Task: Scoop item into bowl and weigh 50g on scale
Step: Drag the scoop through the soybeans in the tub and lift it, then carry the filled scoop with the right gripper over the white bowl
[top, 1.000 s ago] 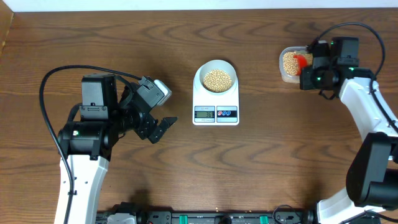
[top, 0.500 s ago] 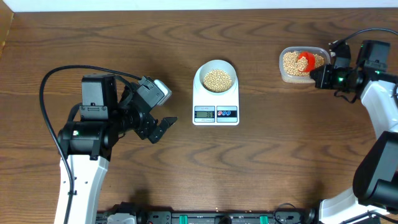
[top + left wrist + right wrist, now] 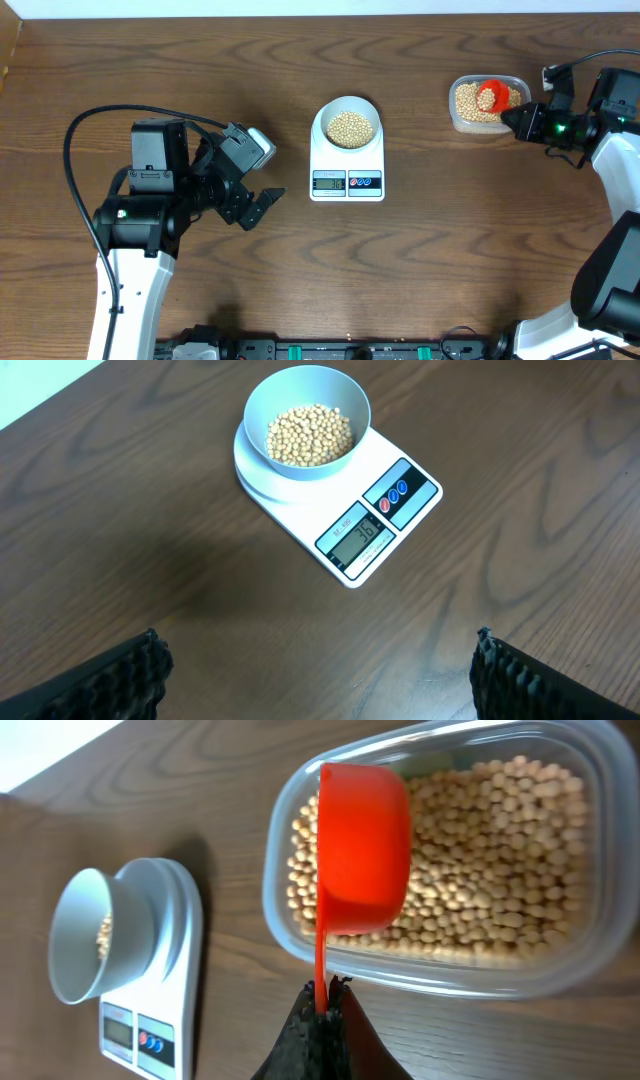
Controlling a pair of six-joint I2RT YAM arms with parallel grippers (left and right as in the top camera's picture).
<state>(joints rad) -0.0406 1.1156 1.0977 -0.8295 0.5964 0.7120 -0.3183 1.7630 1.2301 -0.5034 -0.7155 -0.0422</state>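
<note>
The left hand (image 3: 252,206) hangs over the left part of the brown wooden surface (image 3: 450,250), well apart from everything on it. Its fingers (image 3: 130,672) stand wide apart with nothing between them, and its wrist camera looks across bare wood towards the scale.

The scale (image 3: 347,182) sits near the middle of the surface, flat and white, its display and three round buttons on the front edge. In the left wrist view the scale (image 3: 300,510) shows a lit reading that looks like 36, though the digits are small and hard to make out. The bowl (image 3: 321,125) stands on the scale's round plate, upright and pale blue-white (image 3: 258,410). Beans (image 3: 350,127) cover its bottom in a shallow tan heap (image 3: 308,435), well below the rim.

Further right, near the back edge, is a clear tub (image 3: 486,129) with rounded corners (image 3: 450,975), holding many more of the beans (image 3: 500,860). A red scoop (image 3: 490,95) lies over them inside the tub, its cup (image 3: 362,850) above the left part of the heap and its thin handle running out over the tub's wall.

The right hand (image 3: 522,122) is just beside the tub on its right, jaws clamped together on the end of the scoop's handle (image 3: 320,1005).
</note>
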